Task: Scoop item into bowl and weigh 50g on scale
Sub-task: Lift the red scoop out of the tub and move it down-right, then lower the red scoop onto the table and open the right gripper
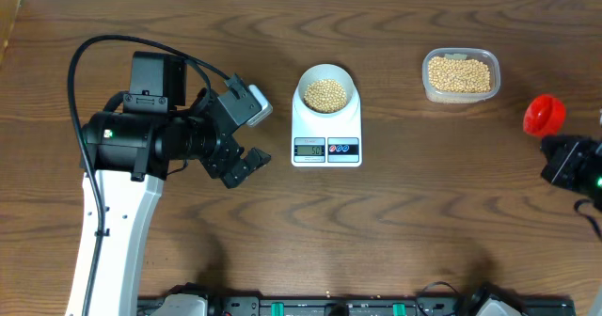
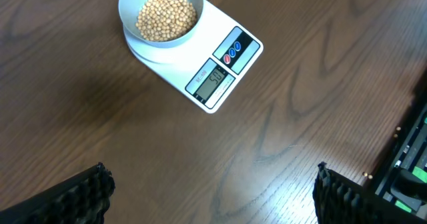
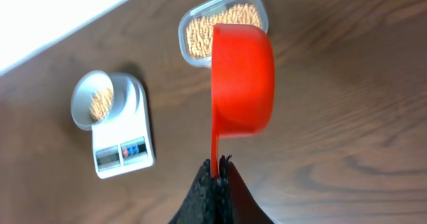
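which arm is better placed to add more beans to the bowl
Right. The right gripper is shut on the scoop handle, and the tub is on its side. The left gripper, though nearer the bowl, is open and empty.

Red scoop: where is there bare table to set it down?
Widest bare wood lies in front of the scale, from the left gripper across to the right gripper. Also free: the gap between scale and tub, and the patch before the tub, left of the scoop. Tight: between left gripper and scale.
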`<state>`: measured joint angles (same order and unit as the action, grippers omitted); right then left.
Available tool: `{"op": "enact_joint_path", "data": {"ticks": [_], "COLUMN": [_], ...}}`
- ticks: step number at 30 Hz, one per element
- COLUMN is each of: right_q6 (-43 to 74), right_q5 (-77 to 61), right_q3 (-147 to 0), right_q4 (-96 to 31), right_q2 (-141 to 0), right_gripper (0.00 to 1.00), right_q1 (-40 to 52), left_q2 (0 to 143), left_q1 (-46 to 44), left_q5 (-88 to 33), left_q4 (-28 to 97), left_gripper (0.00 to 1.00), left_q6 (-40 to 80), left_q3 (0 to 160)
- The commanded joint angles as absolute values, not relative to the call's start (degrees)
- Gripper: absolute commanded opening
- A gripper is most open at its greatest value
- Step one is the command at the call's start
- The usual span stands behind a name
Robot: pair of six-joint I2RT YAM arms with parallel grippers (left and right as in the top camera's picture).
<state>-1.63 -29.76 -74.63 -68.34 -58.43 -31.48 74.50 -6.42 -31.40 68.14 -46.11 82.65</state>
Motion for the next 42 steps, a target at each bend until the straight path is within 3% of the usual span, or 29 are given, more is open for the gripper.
{"op": "enact_joint_path", "data": {"ticks": [1, 6, 15, 33, 42], "right_q6": [9.08, 16.67, 17.32, 28.77, 29.78], "right_q5": [-29.28, -35.20, -41.19, -43.31, -43.62], "right_q3": [-68.03, -51.20, -28.36, -4.89, -1.06], "right_q4": [-66.04, -55.99, -39.81, -6.35, -3.11], "right_q2": [-53.17, -46.09, -43.13, -43.13, -43.13], "right_gripper": [0.01, 0.01, 0.01, 0.01, 0.03], "right_q1": [-32.05, -32.05, -31.99, -31.94, -31.94], "left_q2": [74.59, 74.59, 74.59, 74.59, 74.59], "left_q1": [-6.13, -6.13, -6.13, -6.13, -6.13], "left_q5": [-32.14, -32.12, -32.14, -32.14, -32.12], "left_q4": [68.31, 68.34, 68.31, 68.31, 68.31], "left_gripper": [0.98, 0.98, 0.98, 0.98, 0.98], "left_q6": [-45.58, -45.58, -45.60, -45.60, -45.60], "left_q3": [84.07, 84.07, 84.07, 84.07, 84.07]}}
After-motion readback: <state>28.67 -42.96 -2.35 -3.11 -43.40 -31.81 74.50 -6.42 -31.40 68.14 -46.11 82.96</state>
